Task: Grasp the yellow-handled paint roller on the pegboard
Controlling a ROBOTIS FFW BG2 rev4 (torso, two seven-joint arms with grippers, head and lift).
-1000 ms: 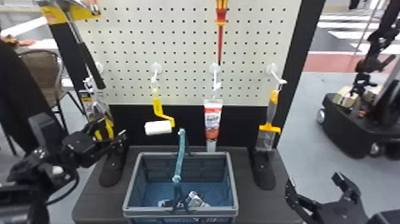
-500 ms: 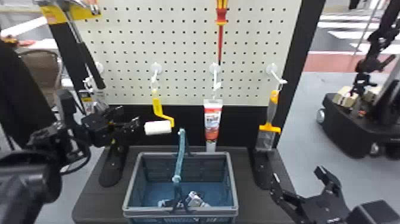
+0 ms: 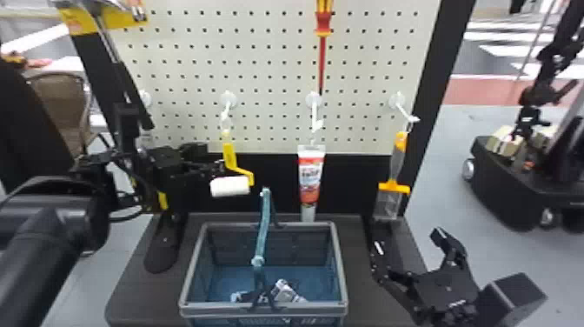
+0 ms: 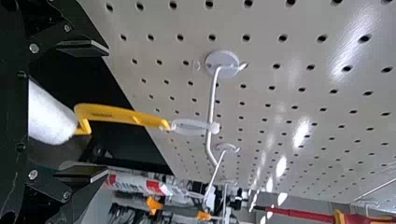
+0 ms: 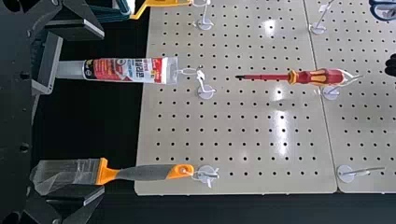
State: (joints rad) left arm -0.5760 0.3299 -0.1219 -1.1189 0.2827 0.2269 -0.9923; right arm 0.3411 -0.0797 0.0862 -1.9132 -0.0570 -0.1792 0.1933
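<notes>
- Yellow-handled paint roller [image 3: 230, 185] is the goal, but nearest to the robot waits the right gripper [image 3: 413, 258], low beside the blue basket [image 3: 187, 278]. Its fingers are spread wide with nothing between them, and I judge it is no danger if it keeps to that place.
- Farther off, the left gripper [image 4: 83, 111] stands at the roller with its fingers apart, one on each side of the white roll [image 4: 51, 116]. They seem not to touch it.
- The roll looks soft and probably turns on its axle, so I think a grip on it may slip or twist. The yellow handle [image 4: 121, 115] lies beyond the fingertips, toward the board.
- The roller hangs by a white loop [image 4: 194, 126] from a hook [image 4: 223, 63] on the pegboard [image 3: 269, 65], so it can likely swing. If one finger meets it first, it may swing away from the other finger.
- A pull straight outward may catch the loop on the bent end of the hook.
- The sealant tube [image 3: 310, 174] hangs near, on the next hook, and a swinging roller might bump it.
</notes>
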